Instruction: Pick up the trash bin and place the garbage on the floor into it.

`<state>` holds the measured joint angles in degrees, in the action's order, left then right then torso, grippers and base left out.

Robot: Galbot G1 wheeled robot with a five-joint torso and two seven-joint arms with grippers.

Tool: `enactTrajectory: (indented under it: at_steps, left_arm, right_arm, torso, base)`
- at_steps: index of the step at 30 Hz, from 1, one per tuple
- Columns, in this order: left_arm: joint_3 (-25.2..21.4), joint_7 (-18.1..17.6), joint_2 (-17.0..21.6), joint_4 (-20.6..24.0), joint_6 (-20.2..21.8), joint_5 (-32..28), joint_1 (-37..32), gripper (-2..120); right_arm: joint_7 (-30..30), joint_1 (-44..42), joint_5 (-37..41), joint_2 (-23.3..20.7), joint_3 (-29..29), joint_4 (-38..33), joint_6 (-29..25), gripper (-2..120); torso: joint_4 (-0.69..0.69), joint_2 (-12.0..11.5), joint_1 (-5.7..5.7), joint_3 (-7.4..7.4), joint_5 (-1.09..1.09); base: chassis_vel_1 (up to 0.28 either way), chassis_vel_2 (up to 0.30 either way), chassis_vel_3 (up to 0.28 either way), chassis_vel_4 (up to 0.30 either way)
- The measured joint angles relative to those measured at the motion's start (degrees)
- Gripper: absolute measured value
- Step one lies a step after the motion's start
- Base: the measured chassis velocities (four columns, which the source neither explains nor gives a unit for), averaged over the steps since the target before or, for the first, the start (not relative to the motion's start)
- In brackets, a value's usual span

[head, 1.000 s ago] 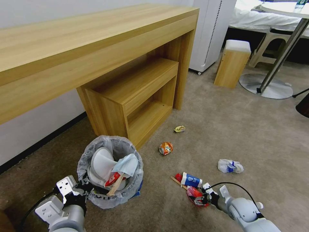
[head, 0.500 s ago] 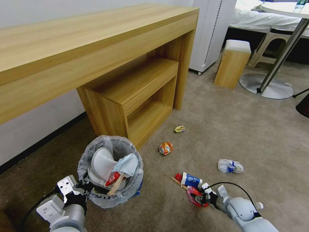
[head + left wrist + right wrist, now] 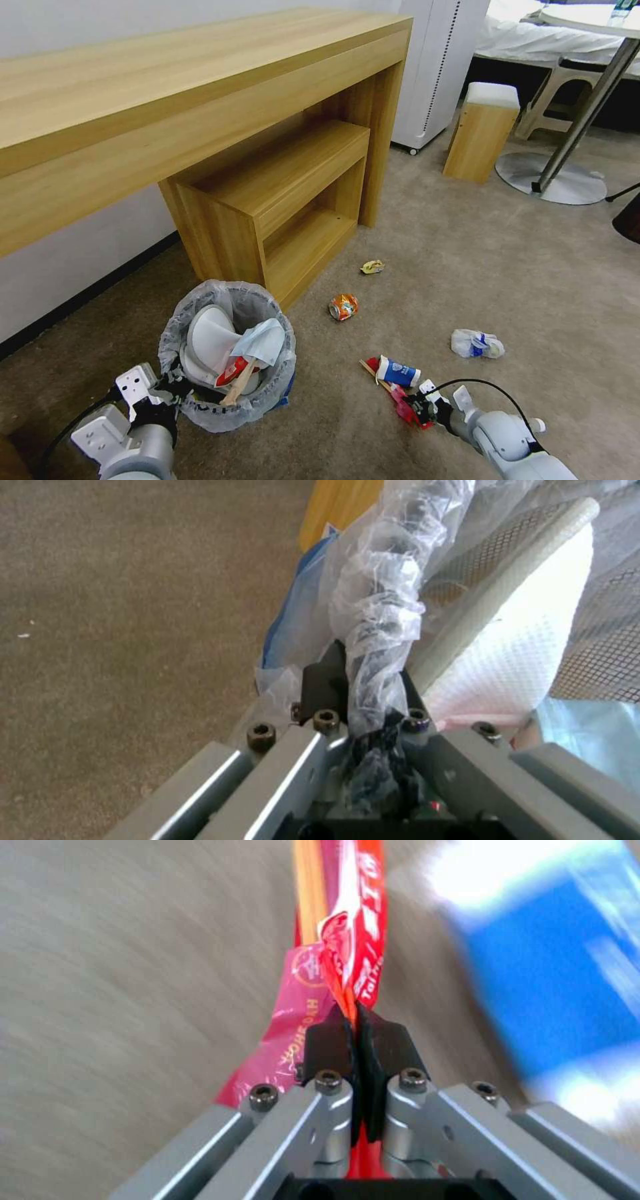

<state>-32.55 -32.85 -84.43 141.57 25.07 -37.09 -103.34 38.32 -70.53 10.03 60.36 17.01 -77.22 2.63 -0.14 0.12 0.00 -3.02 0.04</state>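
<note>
Left gripper (image 3: 175,393) clamped on the trash bin (image 3: 227,353) rim, bin beside the wooden desk (image 3: 200,113). Right gripper (image 3: 417,408) pinched on a red wrapper (image 3: 350,960), probably just off the carpet (image 3: 467,267), right of bin.

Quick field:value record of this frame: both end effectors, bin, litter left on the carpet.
left end effector: shut on bag-lined rim of the small round dark mesh trash bin
right end effector: shut on flat red plastic wrapper
bin contents: white slipper, red-and-white wrapper, wooden stick
loose on beige carpet: crushed orange can, yellow wrapper, white-blue wrapper, white-blue paper cup
</note>
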Motion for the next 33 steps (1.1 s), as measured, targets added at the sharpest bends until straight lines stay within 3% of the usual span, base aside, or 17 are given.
enactTrajectory:
  at_steps: [1,4,14,17,19,26,29,33]
  left_arm:
    - [0.0,0.0,0.0,0.0,0.0,0.0,0.0,0]
    - [0.0,0.0,0.0,0.0,-0.1,0.1,0.0,0]
    - [-0.1,0.0,0.0,0.0,-0.1,0.1,0.2,0]
    - [-0.2,0.0,0.1,-0.4,-0.2,0.0,0.4,0]
    - [-0.2,0.0,0.0,-0.6,-0.2,0.0,0.6,0]
    - [1.4,0.0,-0.3,-1.5,0.1,0.1,0.9,0]
    - [3.1,-0.1,-0.5,-2.0,0.6,-0.2,0.7,0]
    - [5.4,-0.2,-0.8,-2.3,1.0,-0.2,0.4,0]
  right_arm:
    - [0.0,0.0,0.0,0.0,0.0,0.0,0.0,2]
    - [12.8,0.5,2.1,0.2,1.1,-1.2,-10.4,2]
    - [27.5,1.1,9.7,0.1,3.1,-5.6,-13.9,0]
    - [46.8,3.0,16.9,0.5,6.5,-9.3,-12.4,0]
    - [49.8,3.7,17.7,0.4,7.1,-10.6,-11.8,0]
    - [49.1,7.3,26.6,0.8,4.5,-13.1,-12.7,0]
    - [44.9,10.4,33.9,2.8,-0.2,-13.0,-14.1,0]
    - [40.8,14.0,37.1,5.5,-5.6,-11.0,-15.6,0]
  torso:
    - [0.00,0.0,0.00,0.00,0.00]
    - [0.01,0.0,0.00,0.00,0.00]
    - [0.00,0.0,0.00,0.00,0.00]
    - [0.00,0.0,0.00,0.00,0.00]
    - [0.00,0.0,0.00,0.00,-0.01]
    - [0.00,0.0,0.00,0.00,-0.01]
    - [0.01,0.0,0.00,0.00,0.00]
    - [0.01,0.0,0.00,0.00,0.01]
  base:
    - [0.000,0.000,0.000,0.000]
    - [0.000,0.000,0.000,0.000]
    - [0.000,0.000,0.000,0.000]
    - [0.000,0.000,0.000,0.000]
    - [0.000,0.000,0.000,0.000]
    - [0.000,0.000,0.000,0.000]
    - [0.000,0.000,0.000,0.000]
    - [0.000,0.000,0.000,0.000]
